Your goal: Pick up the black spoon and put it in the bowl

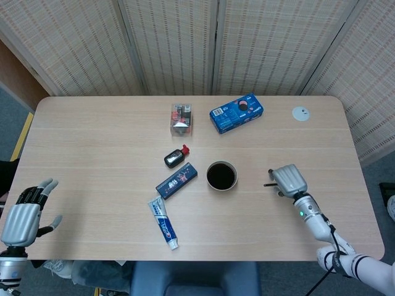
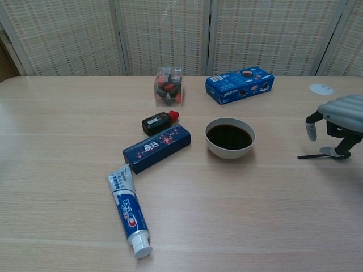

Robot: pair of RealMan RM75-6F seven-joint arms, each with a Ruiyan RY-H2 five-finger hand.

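Right hand (image 1: 289, 179) at right of centre in the head view, palm down over the black spoon (image 2: 317, 155), fingers (image 2: 311, 129) curled downward around it; whether they grip the spoon cannot be told. In the chest view the spoon lies flat on the table (image 1: 92, 135) at the right edge, its handle pointing left toward the bowl (image 1: 221, 176) and its bowl end hidden under the hand. The bowl, white outside and dark inside, stands near frame centre, well apart from the spoon. Left hand (image 1: 24, 214) at lower left of the head view, fingers spread, holding nothing. Left of the bowl: a dark blue box (image 1: 176, 180), a toothpaste tube (image 1: 163, 222) and a small black bottle with a red cap (image 1: 175, 158).
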